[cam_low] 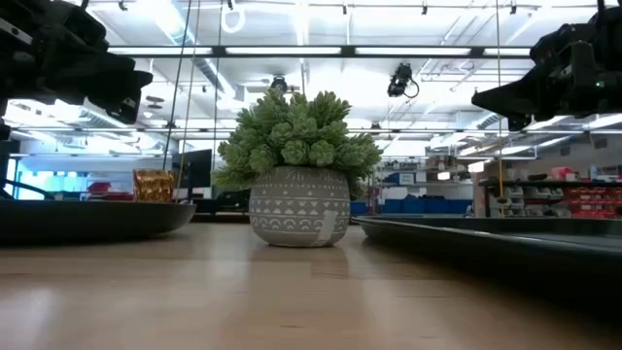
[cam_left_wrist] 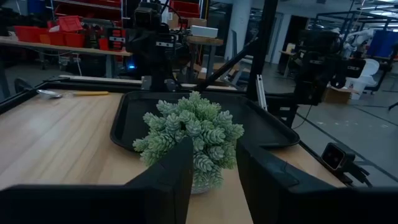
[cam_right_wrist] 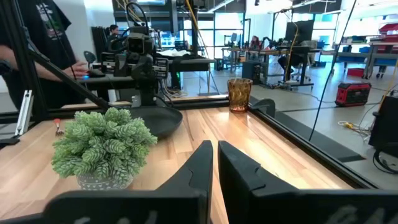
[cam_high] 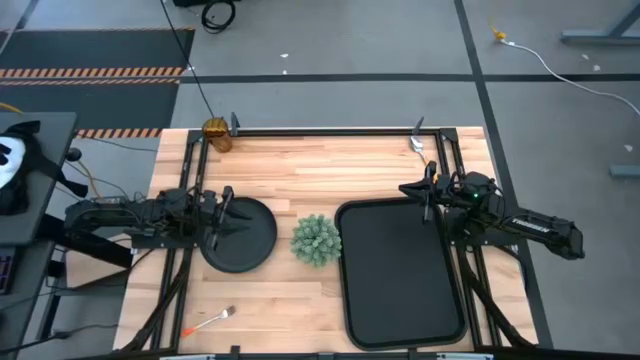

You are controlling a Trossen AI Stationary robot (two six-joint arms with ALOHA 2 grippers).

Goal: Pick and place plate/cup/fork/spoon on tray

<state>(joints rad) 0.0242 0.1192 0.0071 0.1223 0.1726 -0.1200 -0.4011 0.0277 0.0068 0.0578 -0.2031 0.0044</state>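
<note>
While the left gripper (cam_high: 222,212) hung over the plate (cam_high: 240,236) with its fingers partly apart and nothing between them, the plant (cam_high: 316,240) stood just beyond its tips and the tray (cam_high: 400,268) lay past that. Over the tray's far edge the right gripper (cam_high: 427,190) hovered with fingers nearly together, empty. Well beyond the left gripper, the cup (cam_high: 217,133) stood at the table's back corner.

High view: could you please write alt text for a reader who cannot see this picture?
Seen from above, the left gripper hovers open over a round black plate on a wooden table, while the shut right gripper hangs at the far edge of an empty black tray. A green plant stands between plate and tray; an amber cup sits at the far left corner.
</note>
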